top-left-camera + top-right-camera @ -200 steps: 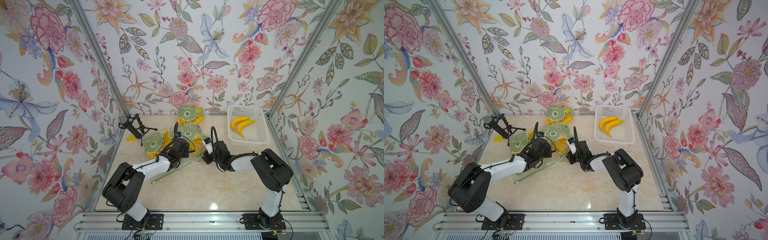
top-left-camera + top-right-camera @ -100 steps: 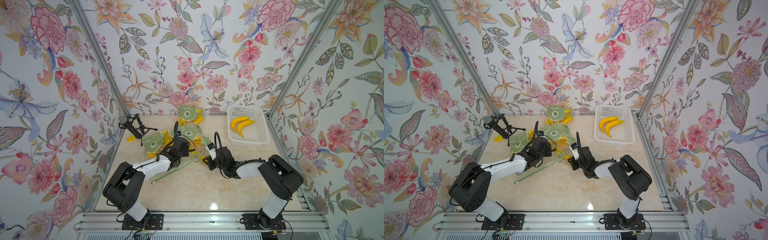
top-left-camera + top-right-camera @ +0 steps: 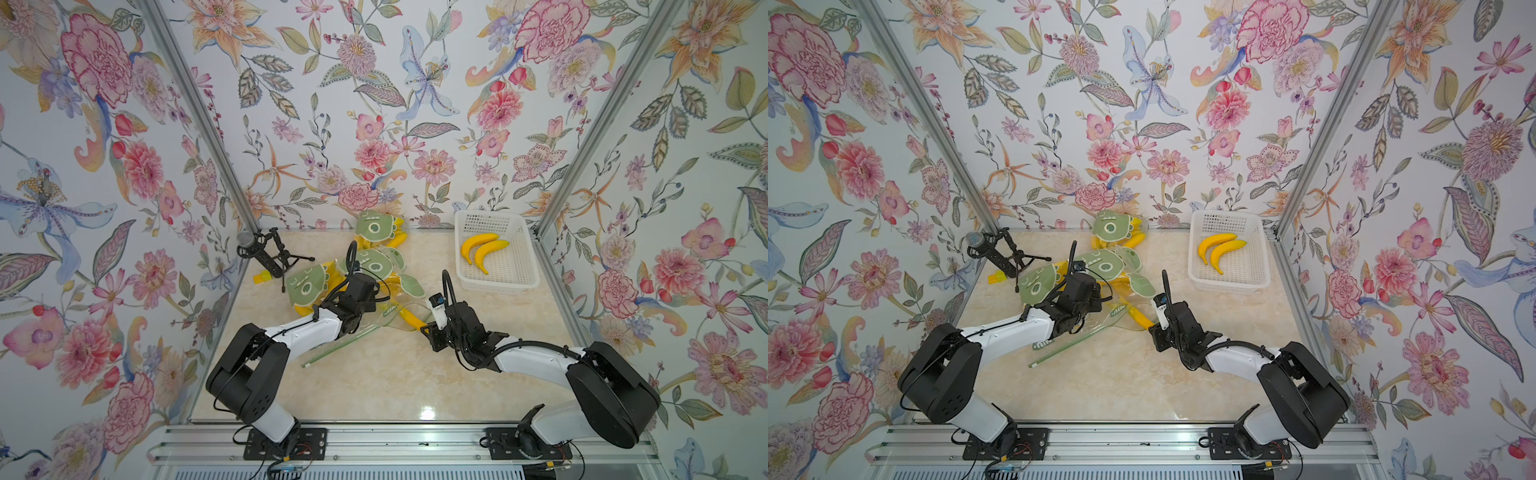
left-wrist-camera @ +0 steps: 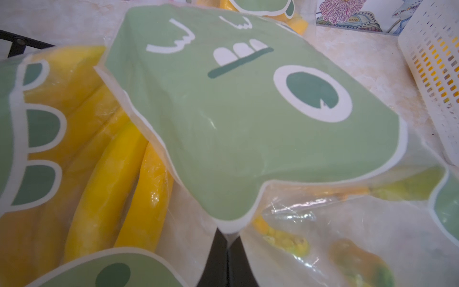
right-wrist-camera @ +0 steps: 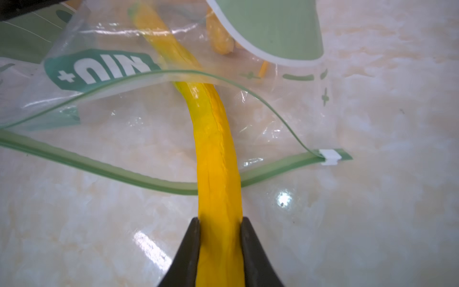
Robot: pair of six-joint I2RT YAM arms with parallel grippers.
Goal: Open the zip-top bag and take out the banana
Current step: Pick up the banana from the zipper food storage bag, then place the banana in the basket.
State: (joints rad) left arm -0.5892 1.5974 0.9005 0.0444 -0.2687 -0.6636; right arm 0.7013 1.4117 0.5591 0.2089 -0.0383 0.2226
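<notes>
Two grippers share the extraction: the right gripper (image 5: 219,221) clamps narrowly on the near end of the banana (image 5: 214,149), the fruit running ahead of its jaws across the green zipper rim (image 5: 111,171) into the open zip-top bag (image 5: 94,72), while the left gripper (image 4: 227,251), closed tight, pinches the bag's film. Next, seemingly, a steady backward pull until the far tip clears the mouth.

Left arm (image 3: 299,328): extended forward, low; left tool (image 4: 227,246) jaws shut, pinching zip-top bag (image 4: 323,236) film. Right arm (image 3: 532,358): extended forward, low; right tool (image 5: 219,223) jaws clamping banana (image 5: 216,149) end.
</notes>
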